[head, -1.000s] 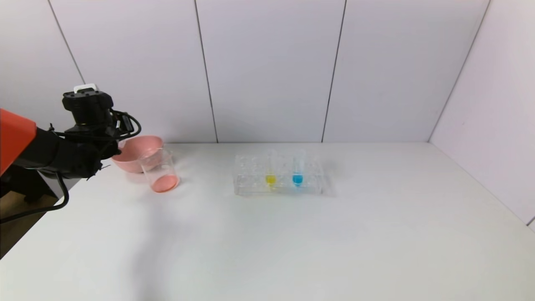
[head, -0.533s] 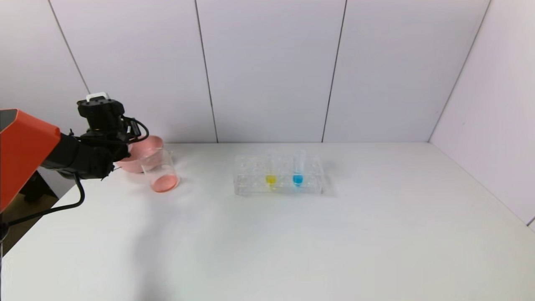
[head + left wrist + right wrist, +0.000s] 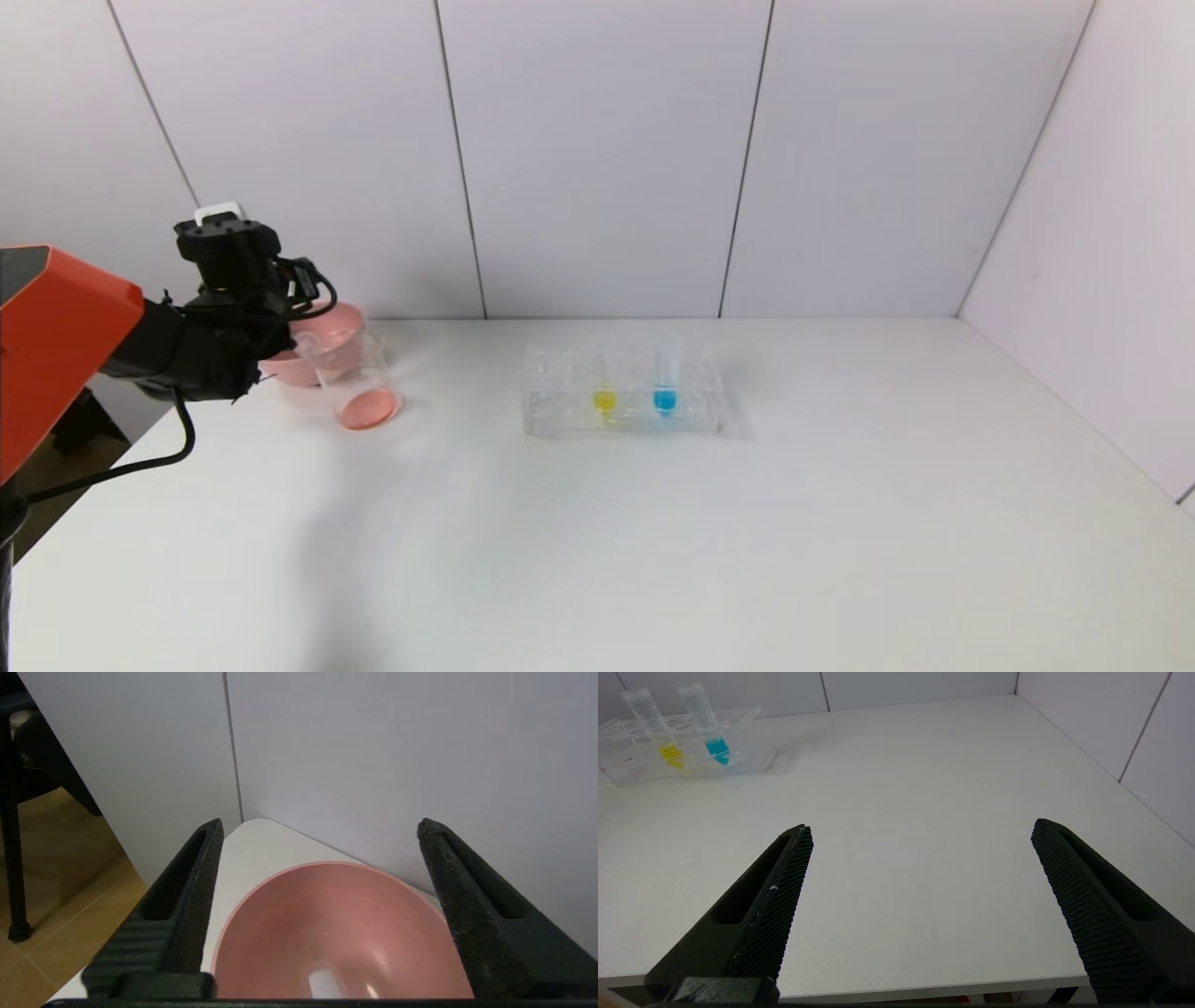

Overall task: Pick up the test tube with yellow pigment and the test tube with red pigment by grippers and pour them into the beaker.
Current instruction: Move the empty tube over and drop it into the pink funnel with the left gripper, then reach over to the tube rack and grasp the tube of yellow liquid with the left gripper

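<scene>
Hovering above the far left corner of the white table (image 3: 653, 560), the left gripper (image 3: 322, 868) is spread wide and holds nothing. Its two black fingers (image 3: 187, 896) stand on either side of the round pink bowl (image 3: 336, 933) below, without touching it. In the head view this gripper (image 3: 280, 341) hangs over the pink bowl (image 3: 331, 327), just beside the small clear glass beaker (image 3: 359, 383).

The beaker stands upright on the table in front of the bowl and has a layer of red-orange liquid at its bottom. A small clear object lies inside the bowl; I cannot tell if it is the test tube with red pigment.

The slim clear test tube with yellow pigment (image 3: 604, 378) stands upright in the clear many-holed plastic rack (image 3: 621, 392) near the middle of the table, well apart from the beaker. Just beside it, on the robot's right, a like tube with blue liquid (image 3: 665, 378) stands in the same rack.

The right gripper (image 3: 920, 905) is also spread wide and empty. It is well above the near edge of the table, far from the rack (image 3: 682, 756), where the yellow tube (image 3: 656, 730) and the blue tube (image 3: 707, 725) show in its wrist view.
</scene>
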